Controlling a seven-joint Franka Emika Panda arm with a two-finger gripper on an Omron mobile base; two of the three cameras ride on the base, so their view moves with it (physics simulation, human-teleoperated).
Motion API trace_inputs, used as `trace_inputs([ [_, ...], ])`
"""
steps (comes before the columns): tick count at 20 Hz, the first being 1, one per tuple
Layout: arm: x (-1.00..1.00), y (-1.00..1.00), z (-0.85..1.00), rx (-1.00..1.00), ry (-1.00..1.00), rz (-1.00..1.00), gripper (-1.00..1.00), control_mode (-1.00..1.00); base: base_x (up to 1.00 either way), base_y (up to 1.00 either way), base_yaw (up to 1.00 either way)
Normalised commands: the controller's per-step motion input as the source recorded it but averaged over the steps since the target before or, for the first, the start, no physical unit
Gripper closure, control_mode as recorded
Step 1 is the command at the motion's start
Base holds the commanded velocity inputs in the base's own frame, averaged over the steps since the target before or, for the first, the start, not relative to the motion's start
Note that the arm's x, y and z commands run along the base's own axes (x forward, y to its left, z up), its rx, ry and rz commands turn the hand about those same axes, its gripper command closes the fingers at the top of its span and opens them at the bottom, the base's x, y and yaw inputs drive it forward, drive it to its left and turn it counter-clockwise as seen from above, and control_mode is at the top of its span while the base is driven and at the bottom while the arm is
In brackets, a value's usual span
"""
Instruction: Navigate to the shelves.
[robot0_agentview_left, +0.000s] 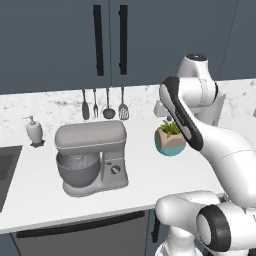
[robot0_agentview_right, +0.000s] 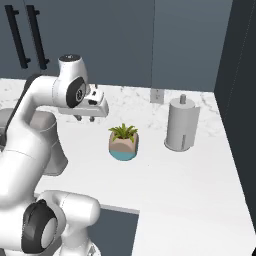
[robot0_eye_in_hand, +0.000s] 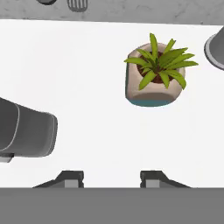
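Note:
The light-brown wooden shelf plank is out of view. My gripper hangs over the white marble counter, pointing down, a little left of a potted plant. In the hand view the gripper is open, with bare counter between its two dark fingertips. The plant lies ahead and to the right of them.
A grey stand mixer stands on the counter left of the arm. Behind it hang several utensils. A soap dispenser and a sink sit at far left. A paper towel holder stands right. Dark blue-grey cabinets hang above.

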Motion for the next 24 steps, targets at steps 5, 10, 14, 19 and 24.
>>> trace_inputs([
  [5, -0.5, -0.01, 0.0, 0.0, 0.0, -0.02, -1.0, -1.0, 0.0, 0.0, 0.0],
  [10, -1.0, 0.0, 0.0, 0.0, 0.0, -0.04, -1.0, -1.0, 0.0, 0.0, 0.0],
  [14, -0.95, 0.0, 0.0, 0.0, 0.0, -0.01, -1.0, -1.0, 0.0, 0.0, 0.0],
  [19, -0.43, 0.0, 0.0, 0.0, -0.01, 0.0, -1.0, -1.0, 0.0, 0.0, 0.0],
  [24, -0.09, 0.0, 0.0, 0.0, 0.0, 0.0, -1.0, 1.0, -0.18, 0.07, 0.02],
])
